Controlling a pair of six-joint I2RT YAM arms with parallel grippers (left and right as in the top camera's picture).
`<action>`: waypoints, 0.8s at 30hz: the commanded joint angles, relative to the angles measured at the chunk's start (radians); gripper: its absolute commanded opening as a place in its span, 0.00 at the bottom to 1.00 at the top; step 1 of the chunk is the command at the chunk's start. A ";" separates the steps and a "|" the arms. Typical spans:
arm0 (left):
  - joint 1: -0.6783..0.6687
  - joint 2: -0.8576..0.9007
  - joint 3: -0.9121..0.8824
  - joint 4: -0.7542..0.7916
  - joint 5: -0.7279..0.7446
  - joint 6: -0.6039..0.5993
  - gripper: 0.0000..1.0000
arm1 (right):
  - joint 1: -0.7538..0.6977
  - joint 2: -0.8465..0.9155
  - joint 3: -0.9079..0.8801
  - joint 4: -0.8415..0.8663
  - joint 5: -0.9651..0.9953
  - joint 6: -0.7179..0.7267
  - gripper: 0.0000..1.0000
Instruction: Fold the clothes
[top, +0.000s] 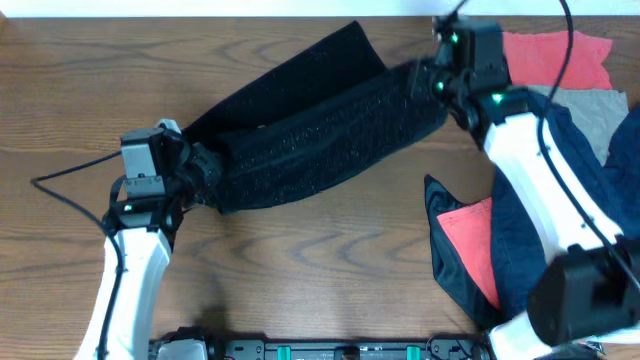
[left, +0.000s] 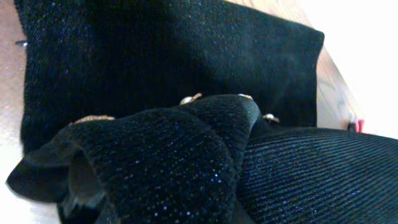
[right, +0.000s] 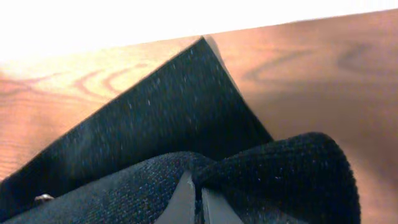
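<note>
The left arm (top: 135, 270) comes up from the near-left edge of the table (top: 300, 275), its white link leaning slightly right and its wrist turned toward the middle. The left gripper (top: 196, 166) meets the near-left end of the black garment (top: 320, 130). The cloth is gathered into a tight bunch there, so it looks gripped, though the fingers themselves are buried in fabric.

The right arm (top: 530, 170) reaches from the near-right corner all the way to the far side, bending left at the wrist. The right gripper (top: 426, 80) is clamped on the garment's far-right end. Its wrist camera shows two pale fingertips (right: 181, 200) pressed together, with black cloth wrapped over them.

The garment lies left of centre and toward the far side, drawn out between the two grippers. Its long axis runs on a diagonal, from near-left to far-right. One band of it is doubled over along the near edge, and a flatter flap pokes out toward the far edge. The left wrist view picks up small pale buttons (left: 189, 98) in a row just beyond the bunched fold.

Off to the right sit a red cloth (top: 555, 55), a grey cloth (top: 595, 105) and a navy garment (top: 600, 185) — heaped together, partly under the right arm.
</note>
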 joint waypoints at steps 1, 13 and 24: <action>0.020 0.069 0.015 0.035 -0.045 -0.067 0.06 | 0.023 0.085 0.113 0.013 0.037 -0.041 0.01; 0.105 0.301 0.015 0.374 -0.123 -0.150 0.73 | 0.118 0.415 0.203 0.444 0.023 -0.040 0.19; 0.193 0.375 0.015 0.394 0.059 -0.180 0.98 | 0.110 0.435 0.203 0.261 0.077 -0.172 0.99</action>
